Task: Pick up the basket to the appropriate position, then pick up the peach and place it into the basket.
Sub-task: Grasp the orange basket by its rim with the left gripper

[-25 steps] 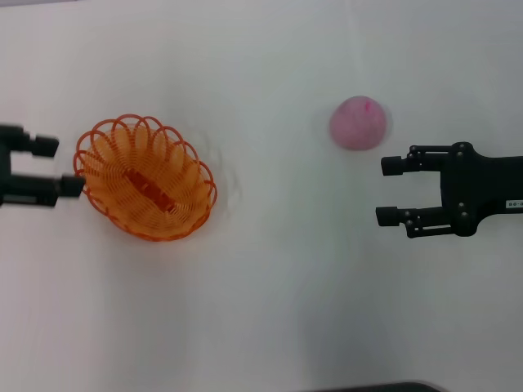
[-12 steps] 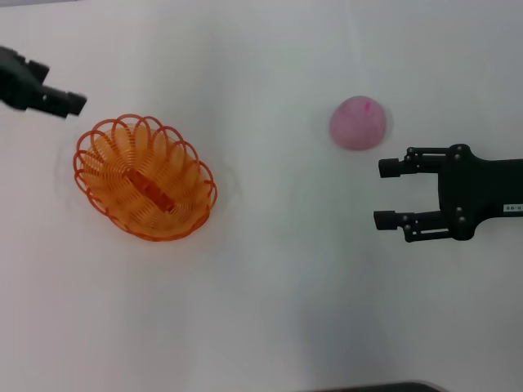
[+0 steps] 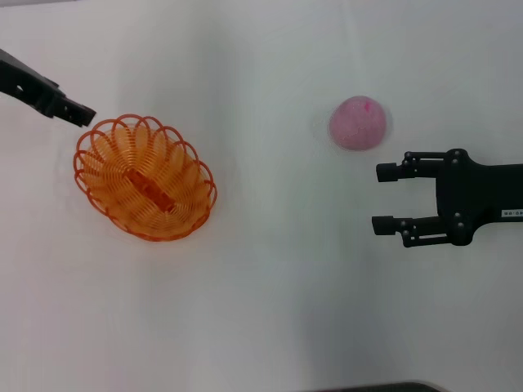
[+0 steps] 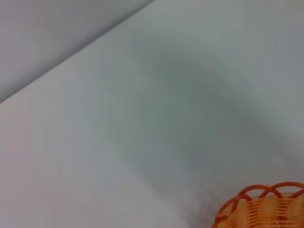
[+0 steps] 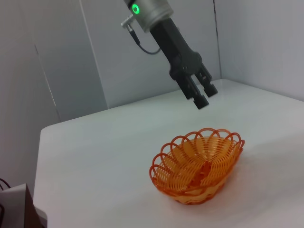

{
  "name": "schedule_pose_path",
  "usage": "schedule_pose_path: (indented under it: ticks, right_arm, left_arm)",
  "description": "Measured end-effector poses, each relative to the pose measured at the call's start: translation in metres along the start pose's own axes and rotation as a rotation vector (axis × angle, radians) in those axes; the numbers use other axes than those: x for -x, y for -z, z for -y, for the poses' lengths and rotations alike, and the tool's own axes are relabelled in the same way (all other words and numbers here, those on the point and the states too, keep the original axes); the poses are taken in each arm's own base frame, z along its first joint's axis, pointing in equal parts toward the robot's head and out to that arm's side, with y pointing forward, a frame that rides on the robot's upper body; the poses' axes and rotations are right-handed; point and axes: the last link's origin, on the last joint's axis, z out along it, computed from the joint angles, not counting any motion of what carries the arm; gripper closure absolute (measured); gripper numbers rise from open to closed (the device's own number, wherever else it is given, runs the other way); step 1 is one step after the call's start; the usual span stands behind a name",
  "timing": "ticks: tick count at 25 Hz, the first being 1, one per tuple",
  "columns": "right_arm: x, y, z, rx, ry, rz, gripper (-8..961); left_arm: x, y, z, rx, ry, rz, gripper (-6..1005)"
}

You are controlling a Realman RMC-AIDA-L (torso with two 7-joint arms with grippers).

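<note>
The orange basket (image 3: 145, 177) sits empty on the white table at the left; it also shows in the right wrist view (image 5: 197, 164), and its rim shows in the left wrist view (image 4: 261, 206). The pink peach (image 3: 357, 122) lies on the table at the right, far from the basket. My left gripper (image 3: 80, 114) hangs above the basket's far left rim, clear of it. In the right wrist view it (image 5: 205, 97) looks open and empty. My right gripper (image 3: 388, 196) is open and empty, a little nearer to me than the peach and not touching it.
The white table (image 3: 270, 286) spreads around both things. Grey walls (image 5: 95, 57) stand beyond the table's far left corner in the right wrist view.
My left gripper has left the basket's left rim, moved away towards the far left and turned. The basket stayed put. My right gripper crept slightly left.
</note>
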Motion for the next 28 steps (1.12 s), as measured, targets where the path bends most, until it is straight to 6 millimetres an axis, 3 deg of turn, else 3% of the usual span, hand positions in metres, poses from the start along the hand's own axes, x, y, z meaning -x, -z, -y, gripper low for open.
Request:
schedule_pose_path:
  ticks: [13,17,28]
  right_arm:
    - [-0.002,-0.004,-0.002,0.007,-0.013,0.009,149]
    - [-0.003,-0.004,-0.001,0.001,-0.016,0.008,150]
    - [-0.006,-0.007,-0.002,0.0,-0.02,0.008,157]
  left_arm:
    - [0.017,-0.05,-0.006,0.033,0.007,0.066,350]
    - [0.018,-0.055,-0.007,0.033,0.009,0.07,368]
    - [0.018,-0.054,-0.005,0.034,0.026,0.06,542]
